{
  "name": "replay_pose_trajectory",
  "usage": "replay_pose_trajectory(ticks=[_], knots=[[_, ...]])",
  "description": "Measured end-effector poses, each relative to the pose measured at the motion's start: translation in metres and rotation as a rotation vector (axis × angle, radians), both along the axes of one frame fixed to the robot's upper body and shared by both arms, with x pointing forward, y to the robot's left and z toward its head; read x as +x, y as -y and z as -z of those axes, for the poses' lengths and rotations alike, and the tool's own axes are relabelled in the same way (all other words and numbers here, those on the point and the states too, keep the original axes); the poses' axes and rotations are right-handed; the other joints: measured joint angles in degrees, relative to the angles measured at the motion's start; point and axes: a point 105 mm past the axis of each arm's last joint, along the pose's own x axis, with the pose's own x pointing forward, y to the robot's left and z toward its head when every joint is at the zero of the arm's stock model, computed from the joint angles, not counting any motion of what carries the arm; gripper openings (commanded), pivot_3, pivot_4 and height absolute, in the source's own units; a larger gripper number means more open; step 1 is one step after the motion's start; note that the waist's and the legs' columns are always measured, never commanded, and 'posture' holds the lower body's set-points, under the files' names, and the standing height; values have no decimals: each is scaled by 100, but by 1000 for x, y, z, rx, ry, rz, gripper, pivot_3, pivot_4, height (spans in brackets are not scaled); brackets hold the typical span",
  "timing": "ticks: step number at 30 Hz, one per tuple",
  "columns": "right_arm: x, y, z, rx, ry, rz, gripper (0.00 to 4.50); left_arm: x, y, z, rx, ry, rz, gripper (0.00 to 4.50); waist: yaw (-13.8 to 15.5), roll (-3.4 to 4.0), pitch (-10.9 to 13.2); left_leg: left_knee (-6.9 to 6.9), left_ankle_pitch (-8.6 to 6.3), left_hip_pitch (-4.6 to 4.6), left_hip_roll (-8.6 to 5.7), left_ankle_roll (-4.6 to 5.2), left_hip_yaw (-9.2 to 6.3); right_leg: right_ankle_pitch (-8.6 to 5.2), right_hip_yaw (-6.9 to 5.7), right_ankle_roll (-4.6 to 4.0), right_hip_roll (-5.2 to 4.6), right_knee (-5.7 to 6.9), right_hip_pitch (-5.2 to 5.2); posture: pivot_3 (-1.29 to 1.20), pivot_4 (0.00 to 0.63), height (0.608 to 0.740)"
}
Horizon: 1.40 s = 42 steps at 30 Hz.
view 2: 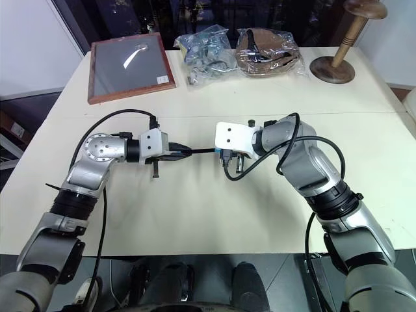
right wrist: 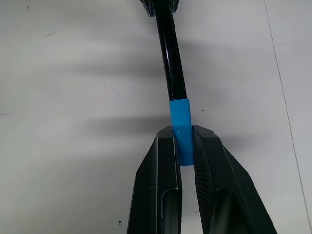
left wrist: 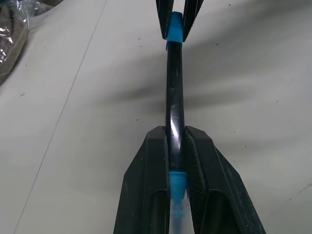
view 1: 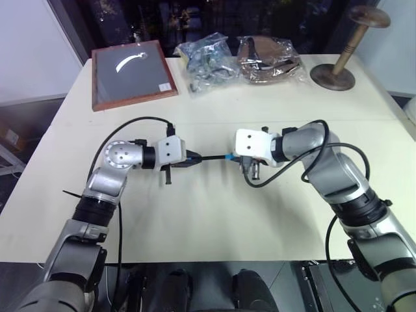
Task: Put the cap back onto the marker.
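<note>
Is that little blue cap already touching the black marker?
Touching. In the right wrist view the cap sits flush on the marker, no gap.

Both grippers [left wrist: 176, 161] [right wrist: 184, 146] clamped, facing.

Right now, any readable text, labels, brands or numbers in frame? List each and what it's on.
No text can be read.
Small white label on the corner of the framed board: too small to read.
Clear plastic bags of items at the back of the table: any print too blurred to read.
Marker, cap, both grippers' housings: no markings visible.
</note>
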Motion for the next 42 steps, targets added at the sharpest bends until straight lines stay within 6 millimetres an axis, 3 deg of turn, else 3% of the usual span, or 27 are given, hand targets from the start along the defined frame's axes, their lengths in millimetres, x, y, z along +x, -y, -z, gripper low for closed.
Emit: replay_pose_trajectory(ticks=[5,7,11,14,23,29,33,37,42], knots=[[0,0,-1,-11,12,-10,54,0,0,0,0,1,1,0,0,0,0,0,0,0,0,0,0,0,0,0,0,0,0,0,150,740],[0,1,-1,-21,25,-26,961,-1,1,0,2,4,4,0,1,0,0,0,0,0,0,0,0,0,0,0,0,0,0,0,150,740],[-17,-27,2,-2,27,-193,2880,-14,31,-5,-32,38,101,0,-1,0,0,1,0,-1,0,0,1,0,1,0,-1,-2,2,0,150,740],[-16,-18,3,-26,24,-179,4407,-16,21,-2,-9,41,77,0,-8,0,0,-1,0,-1,2,0,0,0,1,0,1,-2,-1,0,150,740],[-13,5,-9,34,17,-76,4407,-17,-8,13,-43,-52,-112,0,9,0,0,0,0,-1,0,0,-2,0,2,0,0,-2,0,0,150,740],[-17,22,-16,199,2,112,4407,-16,-25,6,-248,-174,-419,0,6,0,0,-2,0,-1,0,0,1,0,9,0,0,2,0,0,150,740],[-25,31,-9,247,-28,209,4407,-21,-42,9,-346,-261,-660,0,20,0,0,0,0,-1,0,0,2,0,14,0,1,2,3,0,150,740],[-36,34,0,277,-69,270,4407,-36,-53,24,-420,-403,-907,0,32,-1,-1,2,0,-1,-1,1,6,0,18,0,0,-3,9,0,150,740],[-42,34,5,300,-100,303,4407,-51,-59,45,-390,-535,-1081,0,53,-1,-1,2,0,1,0,1,9,0,20,0,1,-12,11,0,150,740]])
